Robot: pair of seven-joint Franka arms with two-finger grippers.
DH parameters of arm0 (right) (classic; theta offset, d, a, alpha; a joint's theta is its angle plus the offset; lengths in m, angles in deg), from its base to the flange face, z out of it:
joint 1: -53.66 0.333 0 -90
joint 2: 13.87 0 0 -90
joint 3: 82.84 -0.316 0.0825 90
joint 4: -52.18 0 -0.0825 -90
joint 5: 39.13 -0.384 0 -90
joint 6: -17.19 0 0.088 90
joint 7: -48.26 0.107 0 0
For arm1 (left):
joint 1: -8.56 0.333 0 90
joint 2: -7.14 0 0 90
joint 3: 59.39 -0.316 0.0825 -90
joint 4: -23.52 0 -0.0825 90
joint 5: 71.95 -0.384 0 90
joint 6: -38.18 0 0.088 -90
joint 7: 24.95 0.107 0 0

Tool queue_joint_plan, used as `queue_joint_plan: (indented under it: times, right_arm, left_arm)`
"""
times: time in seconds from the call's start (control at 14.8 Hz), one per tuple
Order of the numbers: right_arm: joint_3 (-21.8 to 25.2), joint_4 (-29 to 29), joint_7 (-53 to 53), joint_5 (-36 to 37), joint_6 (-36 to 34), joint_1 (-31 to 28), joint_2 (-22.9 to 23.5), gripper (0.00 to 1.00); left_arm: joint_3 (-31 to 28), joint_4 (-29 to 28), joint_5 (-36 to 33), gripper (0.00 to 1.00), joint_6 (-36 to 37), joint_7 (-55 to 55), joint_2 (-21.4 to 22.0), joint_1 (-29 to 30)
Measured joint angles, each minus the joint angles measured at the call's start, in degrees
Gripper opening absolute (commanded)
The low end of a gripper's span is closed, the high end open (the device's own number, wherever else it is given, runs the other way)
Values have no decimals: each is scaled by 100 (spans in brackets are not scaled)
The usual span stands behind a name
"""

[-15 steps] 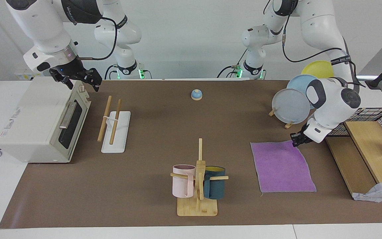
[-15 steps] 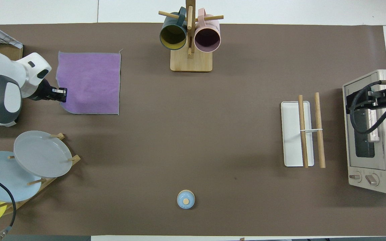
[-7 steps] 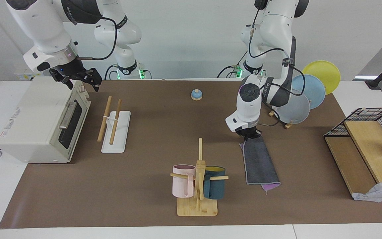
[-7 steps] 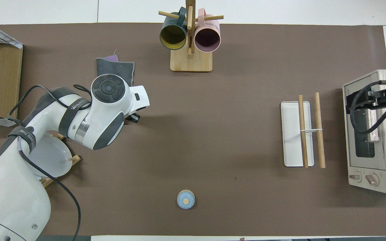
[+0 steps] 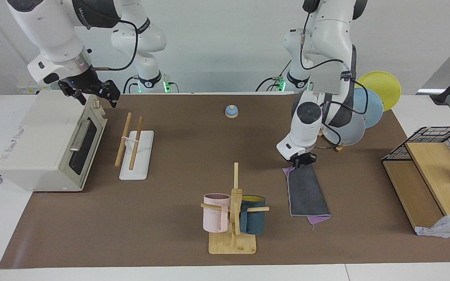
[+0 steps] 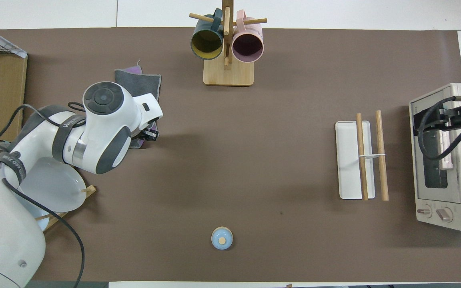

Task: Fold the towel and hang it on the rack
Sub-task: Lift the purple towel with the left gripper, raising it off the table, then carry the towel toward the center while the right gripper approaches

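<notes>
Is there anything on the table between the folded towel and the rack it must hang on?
Nothing visible blocks the way. The towel, under the left gripper, faces open mat up to the rack. The mug tree stands farther from the robots, beside that line.

Facing view high, toward robots; overhead steep, opposite; both cover table (image 5: 170, 242).

White arms (image 5: 59, 37), dark grey joint bands, black cables, seemingly black jaws.
</notes>
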Motion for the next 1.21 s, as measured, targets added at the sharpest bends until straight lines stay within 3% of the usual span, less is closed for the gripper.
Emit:
queue_joint_plan:
  times: [0.27, 0.54, 0.88, 1.21]
  right_arm:
    - [0, 0, 0, 0, 0, 0, 0, 100]
    - [0, 0, 0, 0, 0, 0, 0, 100]
    - [0, 0, 0, 0, 0, 0, 0, 100]
    - [0, 0, 0, 0, 0, 0, 0, 100]
  left_arm:
    - [-11, 314, 934, 100, 232, 324, 188, 617]
    - [-20, 233, 1593, 100, -69, 767, 174, 1117]
    - [-17, 29, 2193, 91, -578, 1012, -143, 1239]
    - [7, 28, 2459, 71, -713, 1034, -321, 1238]
